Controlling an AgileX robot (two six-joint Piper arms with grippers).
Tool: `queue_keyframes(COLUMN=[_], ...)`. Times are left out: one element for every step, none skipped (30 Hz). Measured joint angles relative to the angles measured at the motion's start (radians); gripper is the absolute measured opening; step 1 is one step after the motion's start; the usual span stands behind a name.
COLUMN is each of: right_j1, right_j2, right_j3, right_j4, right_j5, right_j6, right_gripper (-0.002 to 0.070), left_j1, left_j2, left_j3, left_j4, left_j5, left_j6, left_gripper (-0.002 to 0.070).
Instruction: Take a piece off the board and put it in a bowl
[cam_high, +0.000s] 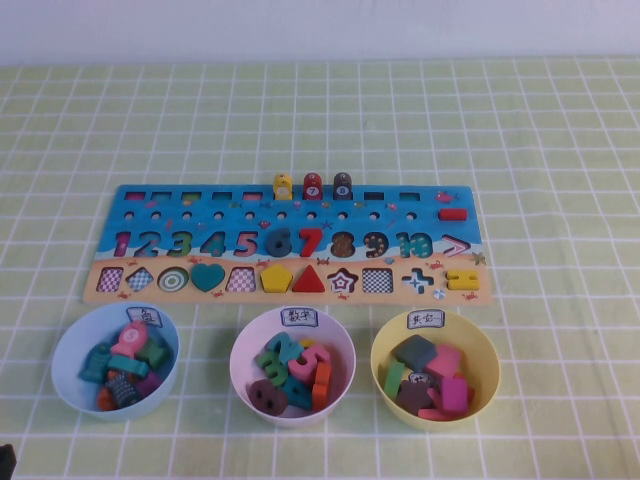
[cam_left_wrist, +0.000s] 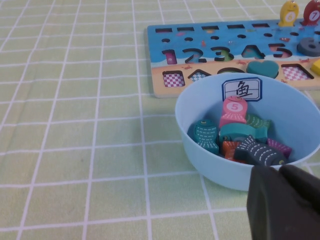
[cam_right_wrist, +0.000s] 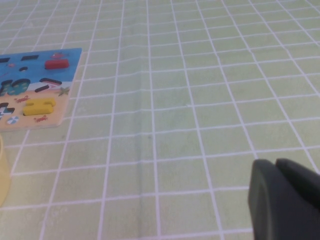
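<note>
The pink arch-topped piece (cam_high: 130, 340) (cam_left_wrist: 233, 111), marked with a pale round 5, lies on top of several fish-shaped blocks in the light blue bowl (cam_high: 70, 385) (cam_left_wrist: 200, 160). That bowl stands in front of the left end of the board (cam_high: 300, 290) (cam_left_wrist: 155, 60). My left gripper (cam_left_wrist: 277, 167) hovers just outside the blue bowl's near rim, shut and empty. My right gripper (cam_right_wrist: 274, 162) is shut over bare cloth, to the right of the board's end (cam_right_wrist: 65, 75), holding nothing.
Yellow (cam_high: 283, 186), red (cam_high: 313, 185) and dark (cam_high: 343, 184) peg blocks stand in the board's top row. A pale pink bowl (cam_high: 245, 385) of number pieces and a yellow bowl (cam_high: 385, 390) of shape pieces sit to the right of the blue one. Green checked cloth covers the table.
</note>
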Motion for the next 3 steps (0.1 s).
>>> queue_keyframes(right_j1=[0.0,0.0,0.0], right_j2=[0.0,0.0,0.0], right_j3=[0.0,0.0,0.0], right_j4=[0.0,0.0,0.0], right_j5=[0.0,0.0,0.0], right_j6=[0.0,0.0,0.0], right_gripper=[-0.0017,-0.0017,-0.0017], left_j1=[0.0,0.0,0.0], left_j2=[0.0,0.0,0.0], left_j3=[0.0,0.0,0.0], left_j4=[0.0,0.0,0.0], left_j5=[0.0,0.0,0.0], left_j6=[0.0,0.0,0.0], left_gripper=[-0.0003,-0.0003,-0.0003])
